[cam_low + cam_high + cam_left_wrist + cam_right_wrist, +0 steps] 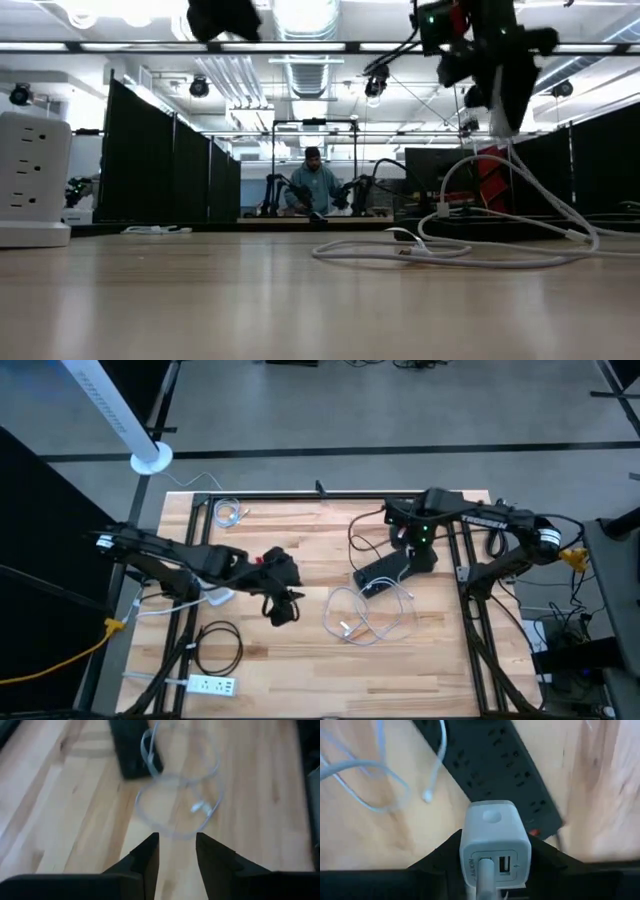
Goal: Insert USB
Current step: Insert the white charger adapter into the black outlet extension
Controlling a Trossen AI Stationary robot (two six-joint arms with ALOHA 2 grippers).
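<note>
White USB charger cube (494, 840) is pinched between the right gripper (495, 865) fingers, centre-bottom of the right wrist view. White cable (482, 880) is plugged into one of its two ports; the other port is bare. Cube sits above the black power strip (490, 765), which runs diagonally across the upper middle of that frame. Can't tell if they touch.

High view: right gripper (415, 545) is right of centre, over the power strip (382, 572). Cable (365, 615) lies coiled in loose loops on the wooden table (300, 670), just below the strip.

Left gripper (176, 842) is holding nothing, fingers parted with a narrow gap, wood visible between them. In the high view it's at centre-left (280, 605), well apart from the cable loops.

White power strip (205, 684) sits lower left, black cord coil (218, 645) just above it, small white cable bundle (230, 513) upper left.

Low view: person (313, 185) at a far table, mid-frame.
</note>
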